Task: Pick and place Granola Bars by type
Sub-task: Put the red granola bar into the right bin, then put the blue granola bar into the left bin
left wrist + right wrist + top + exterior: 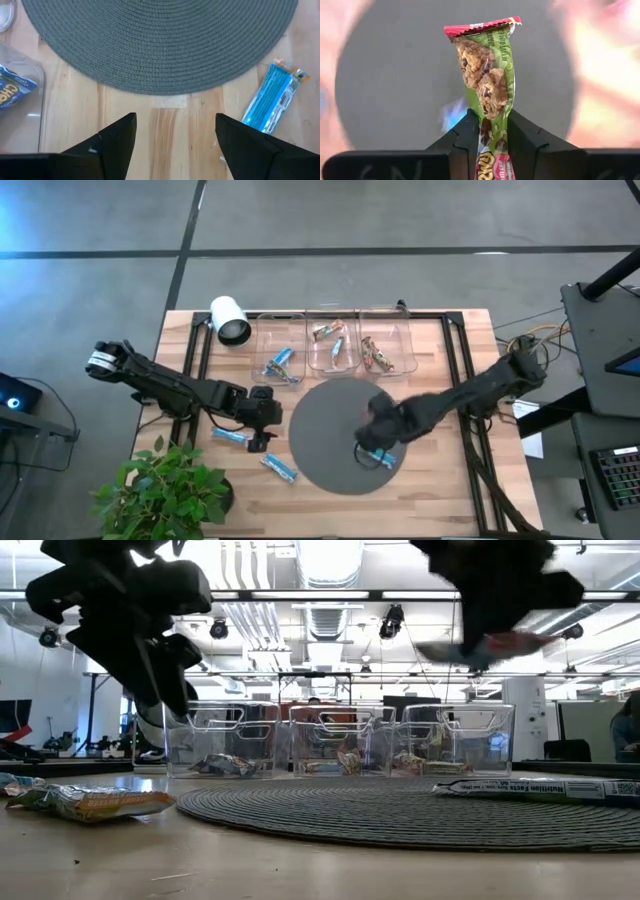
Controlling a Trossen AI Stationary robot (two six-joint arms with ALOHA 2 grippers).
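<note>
Wooden bench [440, 480] from above: we see the right tool [378, 442] over the round grey mat [330, 430]. Right wrist: it grips a green granola bar [487, 80]. Left wrist: the left tool [175, 131] gapes beside the mat, near a blue bar [270, 97].

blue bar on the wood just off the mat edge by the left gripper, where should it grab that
Judging by its pose, grip the blue bar across its narrow width at mid-length, coming straight down. It lies flat on the wooden table with both long edges clear of the grey mat. The open left gripper is beside it.
</note>
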